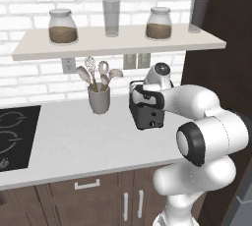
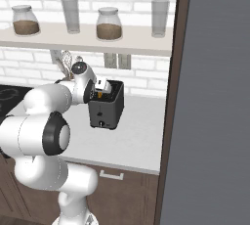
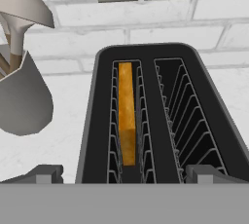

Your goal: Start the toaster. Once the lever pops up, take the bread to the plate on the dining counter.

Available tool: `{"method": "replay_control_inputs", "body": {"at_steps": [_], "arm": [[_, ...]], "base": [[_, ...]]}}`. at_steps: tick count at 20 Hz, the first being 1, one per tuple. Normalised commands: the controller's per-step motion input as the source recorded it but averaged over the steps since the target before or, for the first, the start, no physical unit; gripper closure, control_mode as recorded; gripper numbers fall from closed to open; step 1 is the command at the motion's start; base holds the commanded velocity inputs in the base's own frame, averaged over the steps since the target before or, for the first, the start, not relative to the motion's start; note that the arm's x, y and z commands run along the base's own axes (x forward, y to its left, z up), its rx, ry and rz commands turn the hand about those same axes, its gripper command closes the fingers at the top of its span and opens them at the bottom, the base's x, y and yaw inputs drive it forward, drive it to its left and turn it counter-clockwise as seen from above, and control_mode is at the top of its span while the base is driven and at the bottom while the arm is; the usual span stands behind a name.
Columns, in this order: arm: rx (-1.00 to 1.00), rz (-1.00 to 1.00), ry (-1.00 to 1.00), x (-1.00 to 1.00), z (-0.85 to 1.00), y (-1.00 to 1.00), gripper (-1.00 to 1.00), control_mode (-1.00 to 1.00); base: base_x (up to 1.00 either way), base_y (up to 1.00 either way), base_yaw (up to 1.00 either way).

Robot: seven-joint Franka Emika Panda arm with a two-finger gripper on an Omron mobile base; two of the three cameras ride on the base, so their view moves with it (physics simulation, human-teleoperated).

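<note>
Hand view: bread (image 3: pixel 126 113) in toaster (image 3: pixel 155 121) left slot; left base view seemingly obscured.

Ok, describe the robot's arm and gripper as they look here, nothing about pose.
The arm is glossy white, built of rounded, bulbous links with dark grey-black rings at the joints. Its hand is white with dark trim. The gripper ends in two small grey block-shaped fingertips. No cables are visible.
</note>
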Motion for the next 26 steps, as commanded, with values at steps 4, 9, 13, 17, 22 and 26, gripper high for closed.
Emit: {"method": "replay_control_inputs", "body": {"at_steps": [4, 9, 13, 17, 22, 26], "arm": [[0.0, 0.0, 0.0, 0.0, 0.0, 0.0, -1.0, -1.0], [0.0, 0.0, 0.0, 0.0, 0.0, 0.0, -1.0, -1.0], [0.0, 0.0, 0.0, 0.0, 0.0, 0.0, -1.0, -1.0], [0.0, 0.0, 0.0, 0.0, 0.0, 0.0, -1.0, -1.0], [0.0, 0.0, 0.0, 0.0, 0.0, 0.0, -1.0, -1.0], [0.0, 0.0, 0.0, 0.0, 0.0, 0.0, -1.0, -1.0]], "base": [[0.0, 0.0, 0.0], [0.0, 0.0, 0.0], [0.0, 0.0, 0.0], [0.0, 0.0, 0.0], [0.0, 0.0, 0.0], [0.0, 0.0, 0.0]]}}
